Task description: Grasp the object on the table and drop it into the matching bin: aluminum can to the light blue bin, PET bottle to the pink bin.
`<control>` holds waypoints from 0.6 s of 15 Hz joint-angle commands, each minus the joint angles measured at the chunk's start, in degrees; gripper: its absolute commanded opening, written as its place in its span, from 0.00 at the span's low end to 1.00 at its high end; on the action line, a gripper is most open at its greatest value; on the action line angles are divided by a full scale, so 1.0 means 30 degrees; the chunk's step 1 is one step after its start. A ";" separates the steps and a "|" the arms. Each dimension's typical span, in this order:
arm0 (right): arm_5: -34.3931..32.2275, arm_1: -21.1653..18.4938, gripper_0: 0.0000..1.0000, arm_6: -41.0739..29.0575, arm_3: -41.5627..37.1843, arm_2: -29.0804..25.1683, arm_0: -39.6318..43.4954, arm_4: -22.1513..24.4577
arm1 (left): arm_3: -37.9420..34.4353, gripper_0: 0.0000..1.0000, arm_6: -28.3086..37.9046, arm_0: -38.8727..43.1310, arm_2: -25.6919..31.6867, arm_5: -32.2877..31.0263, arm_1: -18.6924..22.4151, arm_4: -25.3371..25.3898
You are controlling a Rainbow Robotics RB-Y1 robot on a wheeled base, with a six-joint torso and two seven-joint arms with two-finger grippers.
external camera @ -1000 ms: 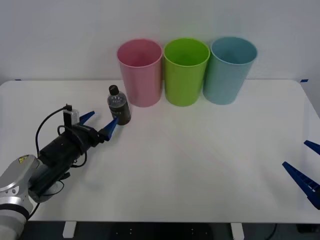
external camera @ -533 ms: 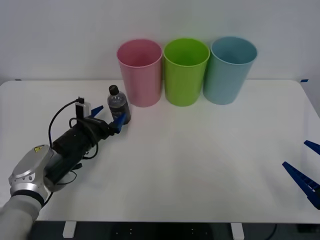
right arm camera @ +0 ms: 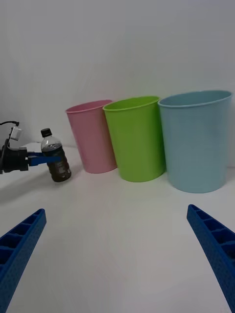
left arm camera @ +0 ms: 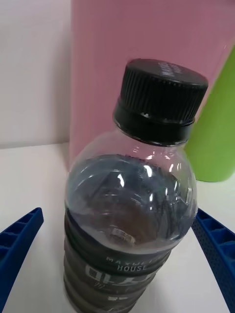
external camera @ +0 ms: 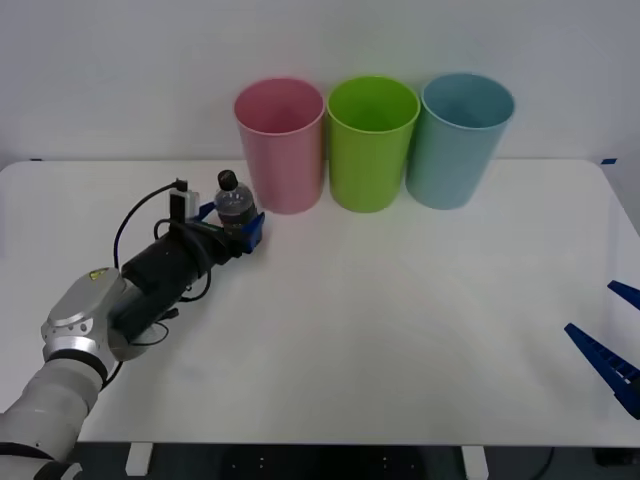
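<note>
Straddling the bottle [external camera: 236, 208], the left hand [external camera: 232, 226] sits at the far left of the surface [external camera: 400, 330], just in front of the pink bin [external camera: 281, 145]. Its fingers [left arm camera: 19, 239] are spread, one on each side of the bottle's lower body; the left wrist view shows a gap on the one side and the other finger close to or touching the label, so no firm pinch yet. Bottle stands upright on the surface, near the pink bin's base and left of it, apart from the bin wall.

Handling judgement:
- Bottle looks empty, so light for its size.
- Thin clear PET wall: gives under squeeze, especially at the smooth shoulder above the label.
- Ribbed, labelled midsection looks stiffer and less slippery. Best hold there, below the shoulder and well under the black cap [left arm camera: 159, 100].
- Round body may roll or twist between flat fingers if pinched off-centre; fingers should close across the widest line.
- Narrow base, so a one-sided push could tip it toward the bin.

Pink bin is the match; green bin [external camera: 372, 143] and light blue bin [external camera: 460, 138] stand in a row to its right. Lift must clear the pink rim, which sits higher than the cap.

Right hand [external camera: 612, 335] is parked at the near right edge, fingers spread, holding nothing.
</note>
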 commanded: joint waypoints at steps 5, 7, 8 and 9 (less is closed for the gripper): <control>0.0000 0.0000 1.00 0.0000 -0.0001 0.0000 0.0000 -0.0001 | -0.0002 0.23 -0.0089 -0.0075 0.0031 0.0279 -0.0216 -0.0213; 0.0000 0.0000 1.00 0.0000 -0.0001 0.0000 0.0000 -0.0001 | -0.0002 0.00 -0.0089 -0.0075 0.0002 0.0279 -0.0216 -0.0301; 0.0000 0.0000 1.00 0.0000 -0.0001 0.0000 0.0000 -0.0001 | -0.0002 0.00 -0.0118 -0.0075 0.0002 0.0279 -0.0216 -0.0301; 0.0000 0.0000 1.00 0.0000 -0.0001 0.0000 0.0000 -0.0001 | -0.0002 0.00 -0.0148 -0.0104 0.0031 0.0250 -0.0216 -0.0301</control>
